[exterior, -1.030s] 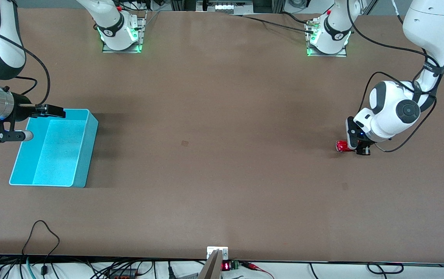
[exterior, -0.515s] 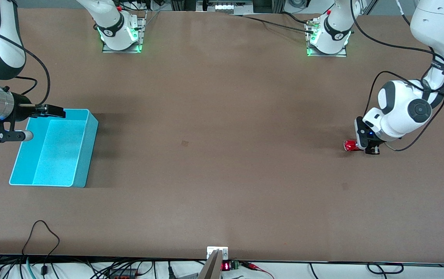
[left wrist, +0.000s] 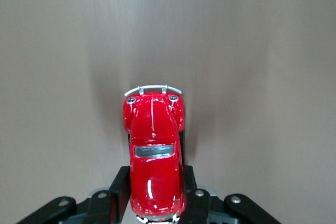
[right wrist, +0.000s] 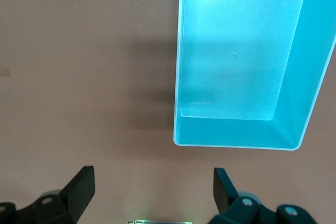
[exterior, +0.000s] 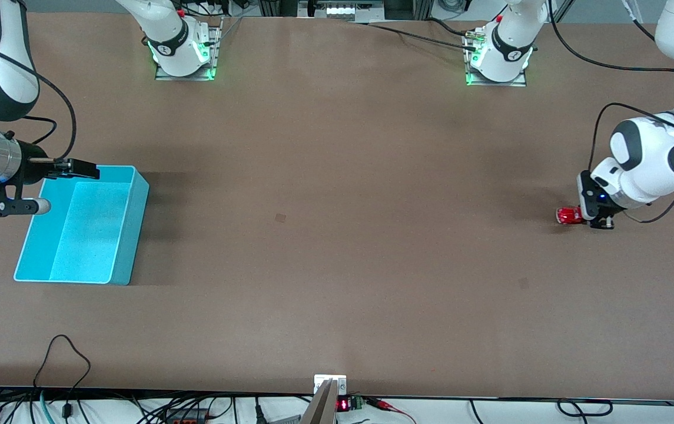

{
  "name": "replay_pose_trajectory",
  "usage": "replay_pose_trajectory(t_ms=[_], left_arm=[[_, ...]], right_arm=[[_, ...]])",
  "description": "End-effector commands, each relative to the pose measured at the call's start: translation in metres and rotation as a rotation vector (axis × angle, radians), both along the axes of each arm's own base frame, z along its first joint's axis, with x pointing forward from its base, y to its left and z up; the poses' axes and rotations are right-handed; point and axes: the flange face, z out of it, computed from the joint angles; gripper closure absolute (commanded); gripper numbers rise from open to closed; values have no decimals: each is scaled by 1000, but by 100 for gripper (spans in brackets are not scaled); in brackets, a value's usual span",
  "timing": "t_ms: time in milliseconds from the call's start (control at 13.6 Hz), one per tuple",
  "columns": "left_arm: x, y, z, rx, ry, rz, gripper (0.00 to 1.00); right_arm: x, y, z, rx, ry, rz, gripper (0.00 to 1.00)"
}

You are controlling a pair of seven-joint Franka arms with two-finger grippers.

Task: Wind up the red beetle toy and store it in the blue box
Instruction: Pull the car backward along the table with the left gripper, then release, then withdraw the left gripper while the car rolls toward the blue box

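Gripping red beetle toy (left wrist: 155, 156) btwn left jaws

A brown table (exterior: 337, 235) is filling the view, its matte surface lying evenly lit. Cables (exterior: 60, 377) are trailing along the table's edge nearest the front camera.

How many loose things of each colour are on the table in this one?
Red: 1, the red beetle toy, gripped by the left gripper.
Light blue: 1, the blue box, under the open right gripper.
Total: 2.
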Motion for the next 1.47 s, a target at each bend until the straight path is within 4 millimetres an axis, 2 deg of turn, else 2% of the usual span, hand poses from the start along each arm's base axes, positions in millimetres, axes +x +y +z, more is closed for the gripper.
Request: replay_pose_trajectory(t_ms=[0, 74, 147, 221, 294, 368, 442, 515, 736, 957, 1104, 1177, 1398], left_arm=[[-18, 24, -35, -14, 64, -36, 73], [-17, 25, -33, -11, 62, -37, 65], [-16, 23, -30, -9, 58, -40, 16], [-13, 23, -21, -2, 46, -41, 0], [-8, 18, -7, 4, 41, -50, 0], [-1, 9, 15, 12, 40, -68, 0], [12, -12, 39, 10, 43, -103, 0], [19, -18, 62, 15, 59, -111, 0], [35, -40, 105, -4, 144, -122, 0], [62, -71, 145, -43, 108, -136, 0], [70, -85, 157, -104, 70, -66, 0], [74, -98, 160, -114, 63, -26, 0], [87, -126, 177, -101, 28, 123, 0]], right_arm=[[-1, 1, 4, -12, 3, 4, 0], [-1, 1, 3, -12, 4, 4, 0], [-1, 1, 4, -12, 3, 4, 0], [-1, 2, 4, -12, 3, 5, 0], [-1, 2, 4, -12, 3, 5, 0], [-1, 2, 4, -12, 3, 5, 0], [-1, 2, 4, -12, 3, 5, 0], [-1, 2, 4, -12, 3, 5, 0], [-1, 2, 4, -12, 3, 5, 0], [-1, 2, 4, -12, 3, 5, 0], [-1, 2, 4, -11, 3, 5, 0], [-1, 2, 4, -12, 3, 7, 0], [-1, 1, 4, -12, 3, 5, 0]])
